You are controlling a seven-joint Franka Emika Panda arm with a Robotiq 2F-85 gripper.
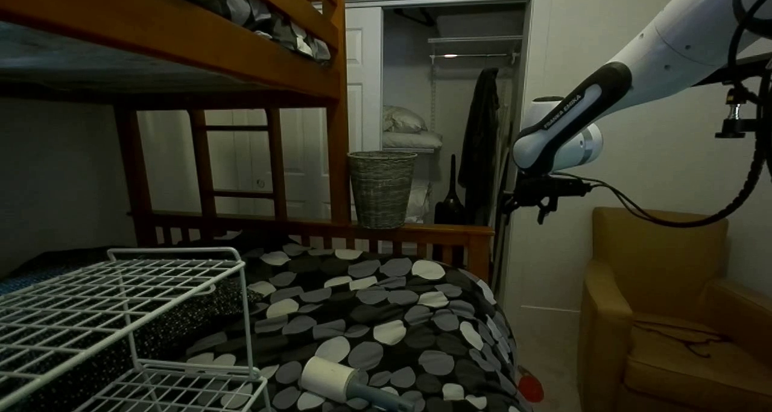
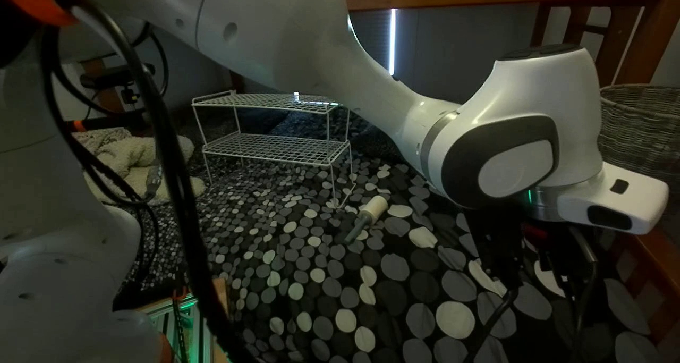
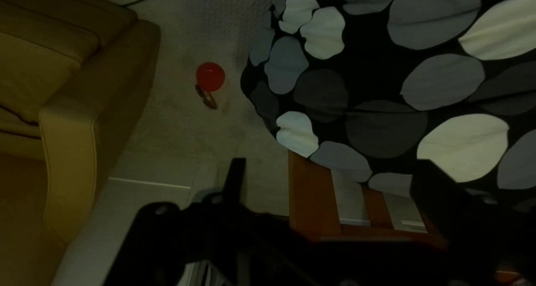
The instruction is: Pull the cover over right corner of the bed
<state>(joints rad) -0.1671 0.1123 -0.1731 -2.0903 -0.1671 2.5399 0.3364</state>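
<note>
Your black bedspread with white and grey spots lies over the lower level of the wooden bunk bed, rounding downward on the side toward the tan armchair; in the wrist view, the corner post shows just past its edge. A lint roller lies on it, and a two-tier white wire rack stands near that on the bed. At the end rail you have a wicker basket, though you cannot tell whether it sits on the rail. Pale carpet runs between bed and armchair, with a red round object on it; behind, an open closet holds pillows and a dark hanging garment. Your Panda arm slopes downward in an exterior view, its gripper hanging higher than the corner post and apart from the bedspread. In the wrist view its fingers stand wide apart.
</note>
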